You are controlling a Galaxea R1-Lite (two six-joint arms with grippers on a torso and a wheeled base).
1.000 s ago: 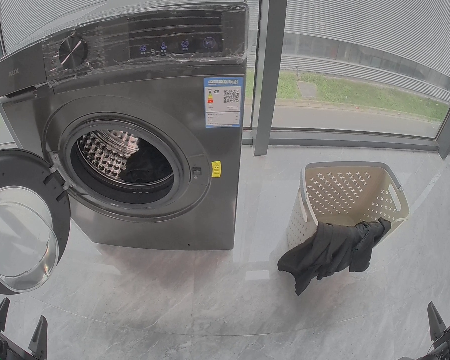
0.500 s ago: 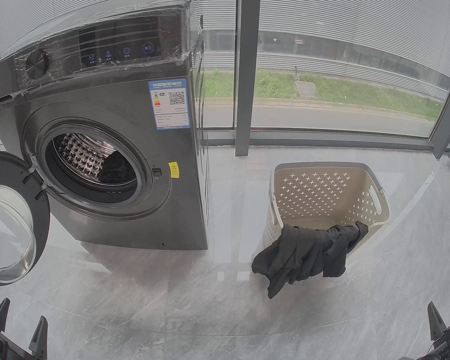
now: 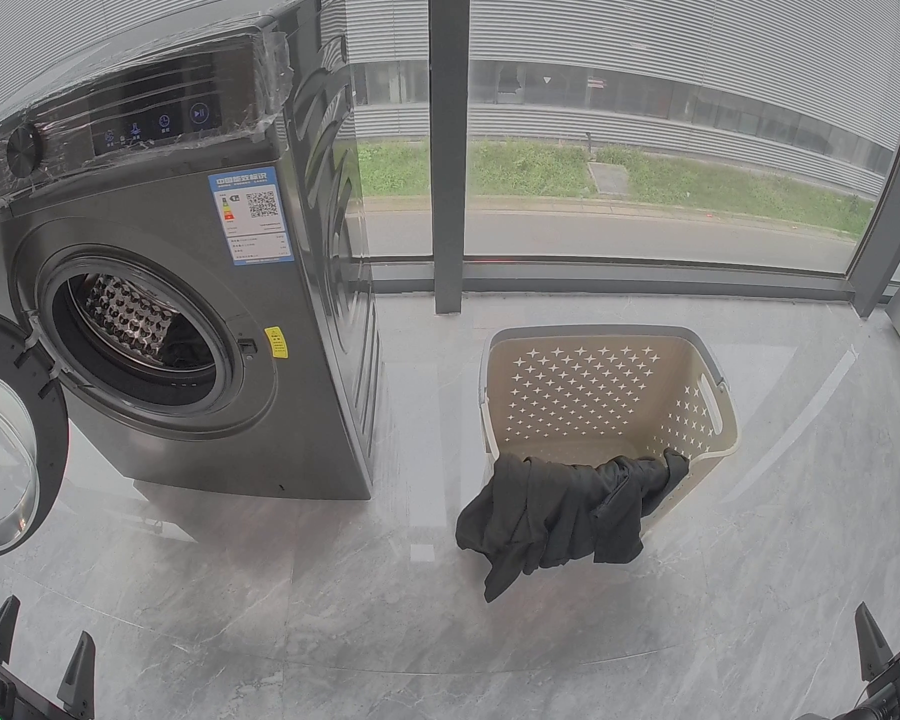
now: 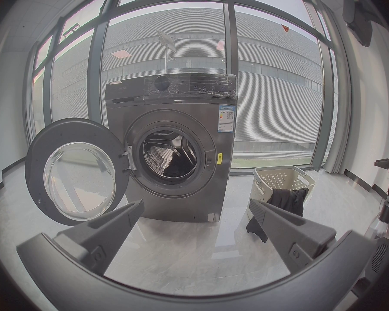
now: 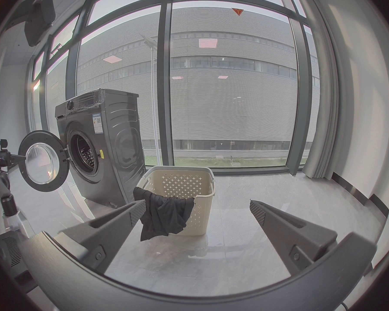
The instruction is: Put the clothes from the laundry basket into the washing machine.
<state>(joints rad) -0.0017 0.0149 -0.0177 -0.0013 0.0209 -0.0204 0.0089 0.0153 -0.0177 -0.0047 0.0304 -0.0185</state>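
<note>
The dark clothes (image 3: 555, 522) are hanging over the near rim of the laundry basket (image 3: 610, 372), partly inside it and partly trailing down its outer wall toward the floor (image 3: 370, 602). The basket is standing upright on the floor, to the right of the washing machine (image 3: 300, 282) and apart from it, just in front of the window (image 3: 670, 102). The machine's round door (image 3: 10, 442) is standing swung wide open on its left side. Something dark seems to be lying in the drum (image 4: 170, 158), though it is too dim to identify. The left tool (image 3: 45, 622) and the right tool (image 3: 890, 592) are hanging low near the robot, well apart from the basket, each spread wide and gripping nothing.
</note>
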